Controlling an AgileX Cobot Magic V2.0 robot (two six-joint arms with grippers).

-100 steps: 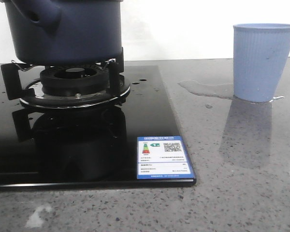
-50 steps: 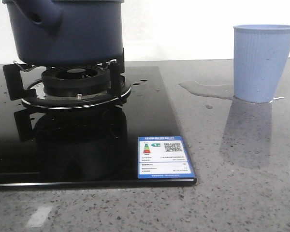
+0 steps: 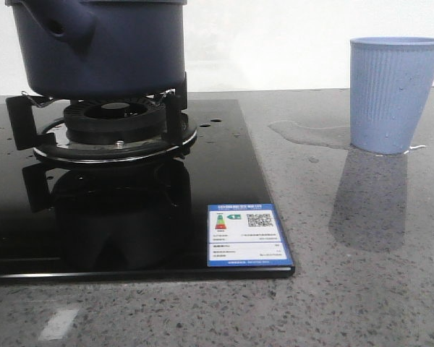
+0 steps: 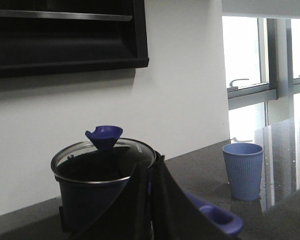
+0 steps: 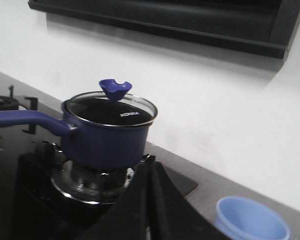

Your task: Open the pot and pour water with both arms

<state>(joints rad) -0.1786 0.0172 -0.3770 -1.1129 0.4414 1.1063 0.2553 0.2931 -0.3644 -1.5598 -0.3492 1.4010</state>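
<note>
**Pot rests lidded on burner, view barely shifted**

The pot (image 3: 101, 47) sits on the burner (image 3: 114, 124), glass lid (image 5: 110, 109) on. Spilled water (image 3: 307, 133) pools on the desk (image 3: 362, 289) beside the cup (image 3: 394, 94). Since a second ago everything appears slightly rightward. Both tools' fingers (image 4: 145, 200) (image 5: 150, 200) look pressed together, empty.

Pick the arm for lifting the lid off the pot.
Left, probably: the pot stands at the robot's left with its lid knob in clear left-wrist view; the cup is at right.

Left claw (image 4: 150, 210), right claw (image 5: 150, 210) closed, empty.
</note>
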